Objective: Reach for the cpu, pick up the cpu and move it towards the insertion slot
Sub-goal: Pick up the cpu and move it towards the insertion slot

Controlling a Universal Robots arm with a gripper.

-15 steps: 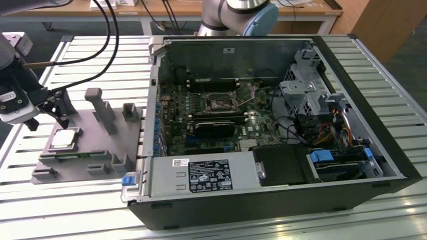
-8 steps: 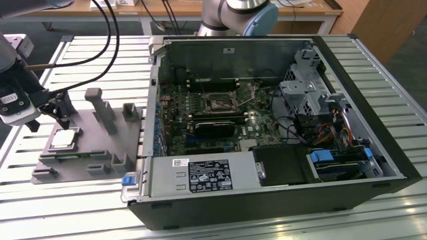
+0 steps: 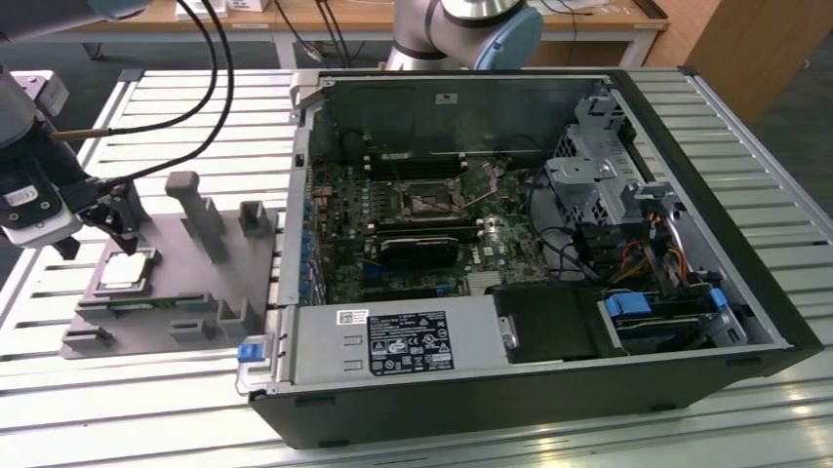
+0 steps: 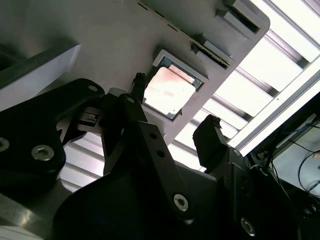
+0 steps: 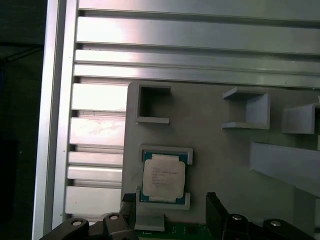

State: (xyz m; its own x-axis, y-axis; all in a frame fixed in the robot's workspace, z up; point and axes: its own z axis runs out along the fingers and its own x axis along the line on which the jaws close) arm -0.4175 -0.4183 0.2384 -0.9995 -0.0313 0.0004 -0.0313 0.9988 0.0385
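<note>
The arm's black metal fingers stand spread with nothing pinched between them. They are poised over the flat grey plastic fixture plate, which lies on the slatted aluminium desk.

The small, thin, square cpu with its shiny silver metal top lies flat in a shallow walled nest on that plate. In both wrist views it sits in the gap between the two fingers, nearer one tip than the other (whether that tip touches its edge I cannot tell). In the exterior view the cpu lies just below the fingers.

The insertion slot, a square dark socket with a silvery metal frame, is well apart from the fingers. It sits inside the open black computer case, near the exterior view's middle.

The pick looks unforgiving to me. The chip is thin and the nest's low walls hug it, so a tip coming down off-centre could land on a wall or on the metal top rather than beside an edge. An uneven squeeze could tilt the cpu or wedge it in the nest. A shallow grip on such a slim edge might also let it slip during the carry toward the case.
</note>
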